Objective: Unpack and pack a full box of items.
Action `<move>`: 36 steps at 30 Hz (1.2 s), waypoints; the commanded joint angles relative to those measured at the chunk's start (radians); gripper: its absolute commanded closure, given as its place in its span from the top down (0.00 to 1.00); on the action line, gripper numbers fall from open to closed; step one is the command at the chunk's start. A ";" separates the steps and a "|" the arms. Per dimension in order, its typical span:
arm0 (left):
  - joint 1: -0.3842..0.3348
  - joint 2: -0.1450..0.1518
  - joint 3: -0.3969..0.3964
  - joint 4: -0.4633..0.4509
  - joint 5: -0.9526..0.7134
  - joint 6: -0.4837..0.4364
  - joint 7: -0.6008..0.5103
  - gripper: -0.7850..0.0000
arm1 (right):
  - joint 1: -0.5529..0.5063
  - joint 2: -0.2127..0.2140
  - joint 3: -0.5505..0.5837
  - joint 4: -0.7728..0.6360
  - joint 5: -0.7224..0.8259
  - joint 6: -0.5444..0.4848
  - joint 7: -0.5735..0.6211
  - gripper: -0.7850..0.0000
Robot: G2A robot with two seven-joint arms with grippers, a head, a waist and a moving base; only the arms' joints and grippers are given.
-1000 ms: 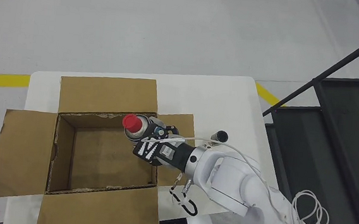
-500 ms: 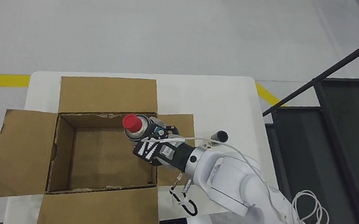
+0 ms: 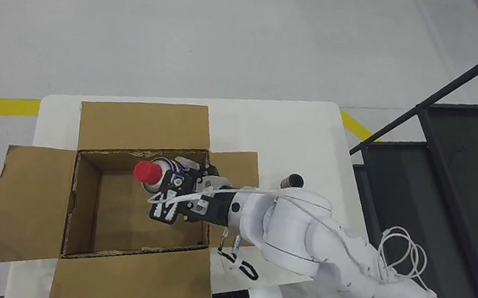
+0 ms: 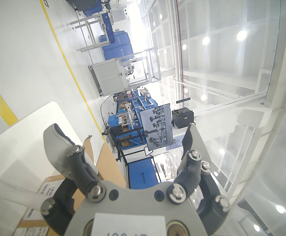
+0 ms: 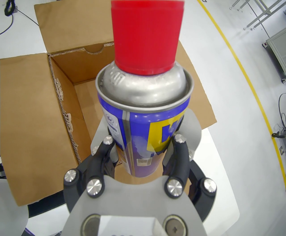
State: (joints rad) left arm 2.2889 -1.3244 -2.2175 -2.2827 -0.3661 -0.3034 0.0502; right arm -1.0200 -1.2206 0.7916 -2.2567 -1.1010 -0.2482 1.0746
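Top view. REVIEWER: Where was the can (image 3: pixel 159 179)?

OPERATOR: I logged it over the open box (image 3: pixel 144 126), near the far right corner of the opening, with the red cap (image 3: pixel 145 172) upward. The right gripper (image 3: pixel 171 190) had it by the body. I could not tell whether its base sat below the rim.

REVIEWER: Grip confirmed?

OPERATOR: Yes. In the right wrist view both fingers (image 5: pixel 190 129) pressed the blue-and-yellow body from opposite sides, below the silver shoulder. The box interior lay behind it.

REVIEWER: Left arm?

OPERATOR: In the left wrist view I noted the left gripper (image 4: pixel 121 131) spread wide with nothing between its fingers, aimed out past the table edge toward the room.

REVIEWER: Anything else?

OPERATOR: One small dark cylinder (image 3: pixel 292 181) was on the white table (image 3: pixel 283 127), near the right flap (image 3: pixel 242 168).
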 commanded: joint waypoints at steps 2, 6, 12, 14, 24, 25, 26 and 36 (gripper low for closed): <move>0.000 0.000 0.000 0.000 0.000 0.000 0.000 1.00 | 0.086 -0.021 -0.041 0.042 0.044 0.012 0.021 0.00; 0.000 0.000 0.000 0.000 0.000 0.000 0.000 1.00 | 0.180 -0.050 -0.087 0.107 0.089 0.041 0.031 0.00; 0.000 0.000 0.000 0.000 0.000 0.000 0.000 1.00 | 0.273 -0.086 -0.131 0.218 0.190 0.074 0.050 0.00; 0.000 0.000 0.000 0.000 0.000 0.000 0.000 1.00 | 0.292 -0.096 -0.141 0.249 0.229 0.081 0.057 0.00; 0.000 0.000 0.000 0.000 0.000 0.000 0.000 1.00 | 0.388 -0.147 -0.229 0.376 0.394 0.075 0.137 0.00; 0.000 0.000 0.000 0.000 0.000 0.000 0.000 1.00 | 0.400 -0.154 -0.244 0.395 0.409 0.073 0.149 0.00; 0.000 0.000 0.000 0.000 0.000 0.000 0.000 1.00 | 0.414 -0.162 -0.260 0.413 0.421 0.070 0.157 0.00; 0.000 0.000 0.000 0.000 0.000 0.000 0.000 1.00 | 0.541 -0.260 -0.409 0.629 0.519 0.048 0.215 0.00</move>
State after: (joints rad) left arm 2.2889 -1.3244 -2.2175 -2.2827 -0.3661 -0.3034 0.0502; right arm -0.4869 -1.4701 0.3940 -1.6562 -0.5958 -0.1975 1.2884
